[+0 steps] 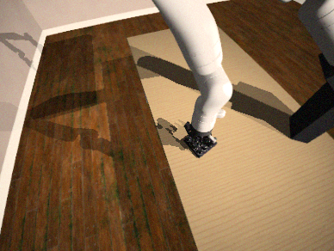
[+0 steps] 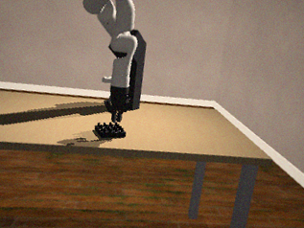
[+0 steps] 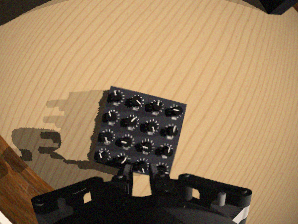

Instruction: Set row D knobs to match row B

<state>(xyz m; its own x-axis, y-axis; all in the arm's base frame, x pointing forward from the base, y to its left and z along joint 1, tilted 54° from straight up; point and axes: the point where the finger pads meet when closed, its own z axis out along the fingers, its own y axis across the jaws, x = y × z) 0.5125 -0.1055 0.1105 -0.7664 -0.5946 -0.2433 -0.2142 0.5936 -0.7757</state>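
The black knob box (image 1: 202,146) (image 2: 110,133) (image 3: 140,131) stands flat on the tan table (image 1: 258,193) (image 2: 180,128) (image 3: 200,43), near the table's edge. It carries a four-by-four grid of small dark knobs with white lines; the marks and names are too small to read. My gripper (image 2: 116,119) (image 3: 140,172) points straight down a little above the box, over the row of knobs that lies lowest in the wrist view. Its fingers stand a narrow gap apart, and bare table shows between them. In the top view the white wrist hides the fingers.
The arm's black base block (image 1: 314,116) (image 2: 136,76) stands on the table behind the box. The table edge runs close beside the box, with the wood floor (image 1: 86,172) (image 3: 16,183) below it.
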